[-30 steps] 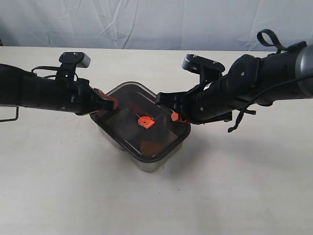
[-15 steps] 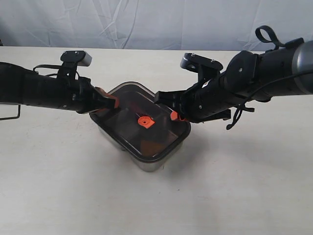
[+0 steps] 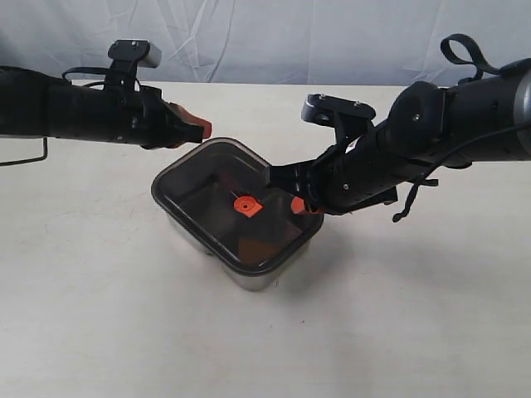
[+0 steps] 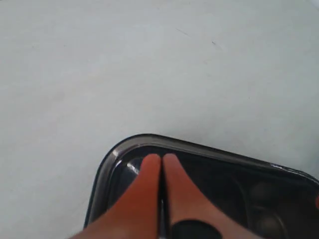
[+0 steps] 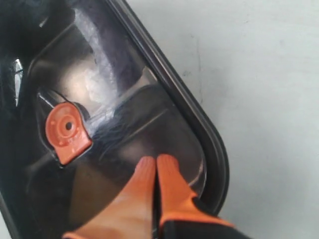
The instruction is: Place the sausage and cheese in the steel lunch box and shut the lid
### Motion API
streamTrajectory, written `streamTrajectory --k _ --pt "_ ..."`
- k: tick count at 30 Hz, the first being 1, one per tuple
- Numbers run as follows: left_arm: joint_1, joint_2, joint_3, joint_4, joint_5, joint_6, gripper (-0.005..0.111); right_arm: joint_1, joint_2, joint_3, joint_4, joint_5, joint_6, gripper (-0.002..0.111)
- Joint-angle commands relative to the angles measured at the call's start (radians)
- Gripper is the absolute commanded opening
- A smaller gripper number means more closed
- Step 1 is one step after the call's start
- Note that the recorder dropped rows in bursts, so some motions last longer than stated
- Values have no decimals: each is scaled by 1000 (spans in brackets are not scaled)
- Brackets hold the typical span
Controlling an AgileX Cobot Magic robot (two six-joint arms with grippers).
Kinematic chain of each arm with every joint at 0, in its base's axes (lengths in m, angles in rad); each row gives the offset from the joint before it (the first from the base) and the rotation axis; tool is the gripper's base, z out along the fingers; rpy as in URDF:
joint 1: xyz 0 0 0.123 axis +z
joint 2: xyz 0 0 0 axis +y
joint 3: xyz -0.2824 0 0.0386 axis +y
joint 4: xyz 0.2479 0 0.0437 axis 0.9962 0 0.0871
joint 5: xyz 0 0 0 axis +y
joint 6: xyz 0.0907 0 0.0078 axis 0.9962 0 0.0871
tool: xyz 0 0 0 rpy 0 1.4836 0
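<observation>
The steel lunch box (image 3: 251,278) stands mid-table with the dark lid (image 3: 217,195) lying on it, orange valve (image 3: 246,204) in the middle. Sausage and cheese are hidden under the smoky lid; only a dim orange-brown patch (image 3: 259,247) shows through. My left gripper (image 3: 202,129) is shut and empty, hanging above the table just beyond the box's far corner; in its wrist view the left gripper (image 4: 162,159) hovers over the lid's corner (image 4: 124,149). My right gripper (image 3: 297,206) is shut, its tips resting on the lid's right edge. Right wrist view: right gripper (image 5: 155,160), valve (image 5: 66,132).
The white table (image 3: 99,315) spreads around the box. A grey cloth backdrop (image 3: 265,33) closes the far side. A black cable of my own hangs at the left edge under my left arm.
My left gripper has lifted off the lid's left corner and drawn up and back. My right gripper stays on the lid's right edge, shifted slightly.
</observation>
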Motion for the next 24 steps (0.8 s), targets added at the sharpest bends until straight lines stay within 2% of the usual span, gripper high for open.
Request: streamTrajectory --k 1,13,16,24 --pt "0 9 -27 9 14 3 0 8 -8 4 8 20 -5 -1" --pt "-7 74 -28 9 28 -23 0 36 -64 4 15 29 -8 -1" --pt "-19 102 -40 12 78 -18 0 36 -66 4 15 36 -8 -1" --pt "-51 116 -55 25 39 -18 0 37 -66 4 25 49 -8 -1"
